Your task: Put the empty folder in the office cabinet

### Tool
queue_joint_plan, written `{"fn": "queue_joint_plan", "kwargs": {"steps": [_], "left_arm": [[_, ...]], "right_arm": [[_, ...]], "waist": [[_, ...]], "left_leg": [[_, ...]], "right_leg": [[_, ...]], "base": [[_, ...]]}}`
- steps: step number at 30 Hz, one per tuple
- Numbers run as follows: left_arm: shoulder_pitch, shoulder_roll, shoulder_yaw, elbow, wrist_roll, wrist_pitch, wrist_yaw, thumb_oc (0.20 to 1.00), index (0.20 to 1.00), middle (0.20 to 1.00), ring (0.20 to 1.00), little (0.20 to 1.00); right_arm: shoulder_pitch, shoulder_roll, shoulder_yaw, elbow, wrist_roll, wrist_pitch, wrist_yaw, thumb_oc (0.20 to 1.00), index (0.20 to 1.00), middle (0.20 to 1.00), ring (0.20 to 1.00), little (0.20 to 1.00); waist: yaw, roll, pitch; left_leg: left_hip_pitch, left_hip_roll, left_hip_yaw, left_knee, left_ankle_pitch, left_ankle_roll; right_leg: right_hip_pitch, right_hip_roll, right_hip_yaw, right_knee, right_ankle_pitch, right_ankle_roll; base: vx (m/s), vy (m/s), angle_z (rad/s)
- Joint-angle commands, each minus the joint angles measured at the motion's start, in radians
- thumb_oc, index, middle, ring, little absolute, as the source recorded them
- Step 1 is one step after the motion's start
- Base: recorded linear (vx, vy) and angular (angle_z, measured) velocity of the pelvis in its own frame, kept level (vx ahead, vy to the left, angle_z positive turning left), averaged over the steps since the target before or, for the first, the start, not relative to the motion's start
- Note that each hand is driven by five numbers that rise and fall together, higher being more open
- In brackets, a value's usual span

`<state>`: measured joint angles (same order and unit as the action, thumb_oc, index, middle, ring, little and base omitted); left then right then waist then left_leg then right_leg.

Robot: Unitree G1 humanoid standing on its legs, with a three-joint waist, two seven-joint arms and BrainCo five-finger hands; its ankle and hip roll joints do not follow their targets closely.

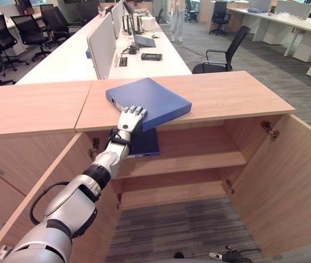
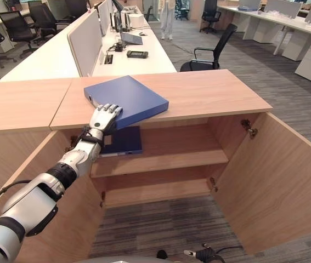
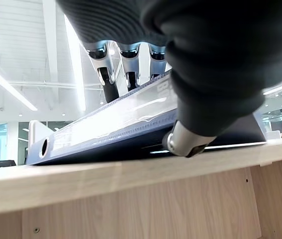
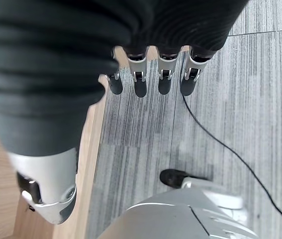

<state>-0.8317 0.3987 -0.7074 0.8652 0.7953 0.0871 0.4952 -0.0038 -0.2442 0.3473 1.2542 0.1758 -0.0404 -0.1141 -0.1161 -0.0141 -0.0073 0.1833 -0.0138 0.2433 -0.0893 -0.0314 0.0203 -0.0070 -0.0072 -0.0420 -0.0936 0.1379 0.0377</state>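
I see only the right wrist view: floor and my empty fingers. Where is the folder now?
Observer: The blue folder lies on the cabinet top, one corner over the front edge.
Operator: Does the left hand hold it?
Observer: Yes, the left hand pinches its near edge, fingers on top, thumb underneath.
Operator: Is the cabinet open?
Observer: Both doors stand open; a dark folder lies on the upper shelf.

Bright, even light from ceiling strip lights (image 3: 76,59), soft shadow inside the cabinet (image 1: 188,164), close wrist covers blurred.
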Motion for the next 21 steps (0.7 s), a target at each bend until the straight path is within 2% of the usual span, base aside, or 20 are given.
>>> {"fn": "queue_joint_plan", "kwargs": {"steps": [1,12,16,21], "left_arm": [[-0.054,-0.015,0.030,0.159,-0.032,0.020,-0.039,0.200,0.200,0.200,0.200,0.200],[-0.030,-0.024,0.067,0.110,-0.106,-0.003,-0.031,0.200,0.200,0.200,0.200,0.200],[0.132,-0.025,0.205,-0.214,-0.291,-0.070,-0.053,0.200,0.200,0.200,0.200,0.200],[0.438,-0.019,0.338,-0.634,-0.508,-0.186,-0.186,0.200,0.200,0.200,0.200,0.200]], "right_arm": [[-0.019,-0.005,0.023,0.022,0.009,-0.025,-0.010,1.000,1.000,1.000,1.000,1.000],[-0.013,0.000,0.019,0.015,0.013,-0.027,-0.014,1.000,1.000,1.000,1.000,1.000],[-0.002,0.015,-0.018,-0.010,0.033,-0.024,-0.019,1.000,1.000,1.000,1.000,1.000],[-0.006,0.036,-0.064,-0.096,0.101,-0.029,0.010,1.000,1.000,1.000,1.000,1.000]], "waist": [[-0.014,-0.017,0.010],[-0.013,-0.023,0.015],[0.010,-0.027,0.021],[0.052,-0.029,0.037]], "left_leg": [[0.011,-0.019,-0.072,0.002,-0.071,-0.007],[0.013,-0.019,-0.073,0.002,-0.071,-0.007],[0.010,-0.019,-0.088,0.002,-0.071,-0.004],[0.004,-0.021,-0.119,0.002,-0.068,-0.001]], "right_leg": [[0.088,-0.029,-0.002,0.006,-0.071,0.093],[0.089,-0.028,-0.005,0.006,-0.073,0.092],[0.096,-0.033,-0.018,0.006,-0.077,0.088],[0.103,-0.040,-0.045,0.006,-0.078,0.088]], "base": [[0.00,0.000,0.00],[0.00,0.000,0.00],[0.00,0.000,0.00],[0.01,-0.001,0.08]]}}
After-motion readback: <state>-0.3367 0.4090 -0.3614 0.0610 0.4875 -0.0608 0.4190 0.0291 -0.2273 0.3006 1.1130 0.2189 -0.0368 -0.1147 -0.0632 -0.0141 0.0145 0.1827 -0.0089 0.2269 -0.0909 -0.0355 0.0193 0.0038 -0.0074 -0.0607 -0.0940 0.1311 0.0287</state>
